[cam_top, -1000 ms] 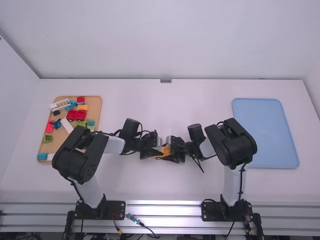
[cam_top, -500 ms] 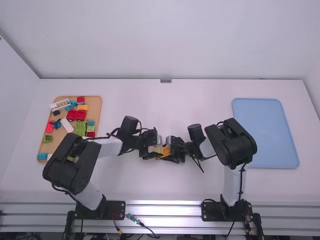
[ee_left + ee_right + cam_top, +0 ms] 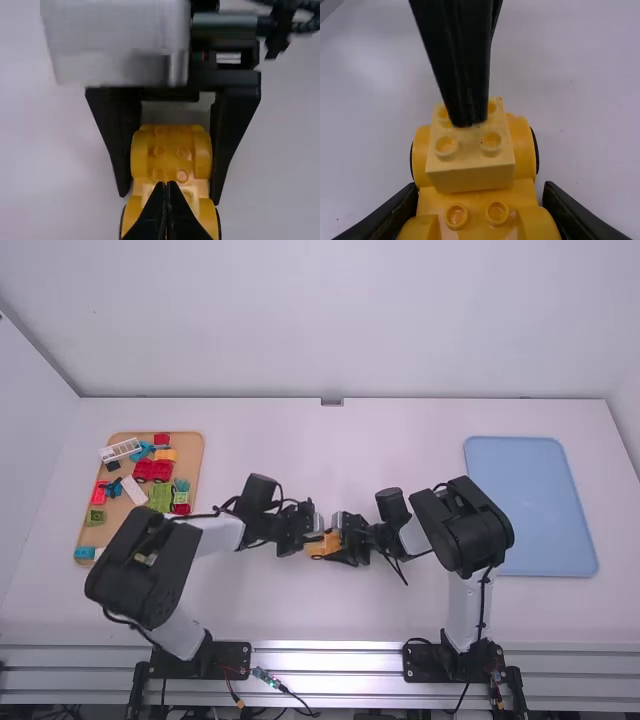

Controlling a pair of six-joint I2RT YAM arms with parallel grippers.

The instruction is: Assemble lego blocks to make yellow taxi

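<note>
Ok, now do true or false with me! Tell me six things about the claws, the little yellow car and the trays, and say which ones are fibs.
1. The right claw has the car between its fingers. True.
2. The brick on top of the car is green. False: it is pale yellow.
3. The tips of the left claw are over that brick. True.
4. Those tips are spread wide apart. False: they are together.
5. The blue tray is off to the left. False: it is off to the right.
6. Red blocks lie on the brown tray. True.
</note>
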